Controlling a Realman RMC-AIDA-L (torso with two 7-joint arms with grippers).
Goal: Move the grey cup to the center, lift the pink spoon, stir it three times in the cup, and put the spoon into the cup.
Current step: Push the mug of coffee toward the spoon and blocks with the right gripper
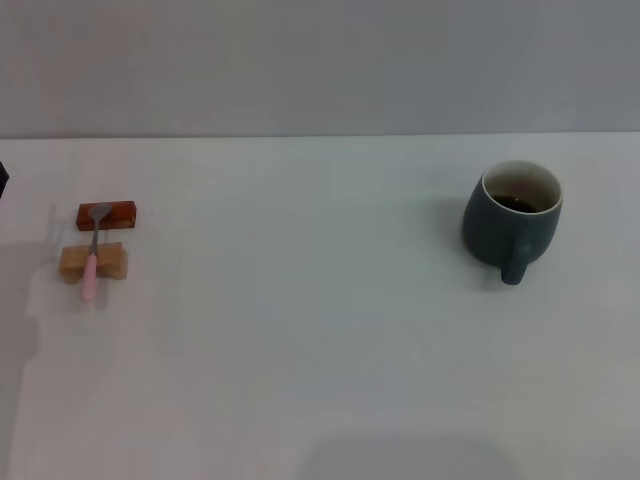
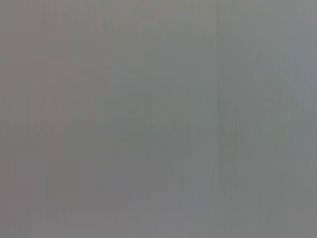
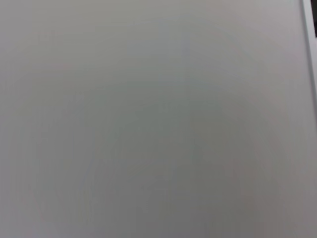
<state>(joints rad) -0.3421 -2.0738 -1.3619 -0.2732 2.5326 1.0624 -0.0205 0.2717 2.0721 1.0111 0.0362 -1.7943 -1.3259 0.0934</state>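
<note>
The grey cup (image 1: 511, 218) stands upright on the right side of the white table (image 1: 320, 330) in the head view, its handle toward me, with dark liquid inside. The pink spoon (image 1: 92, 255) lies at the far left, its metal bowl resting on an orange-red block (image 1: 107, 215) and its pink handle across a tan wooden block (image 1: 93, 261). Neither gripper shows in any view. Both wrist views show a plain grey surface, with a pale edge and a dark patch at the upper right of the right one.
The table's far edge meets a grey wall (image 1: 320, 60). A small dark object (image 1: 3, 178) shows at the left edge of the head view. A wide stretch of bare table lies between the spoon and the cup.
</note>
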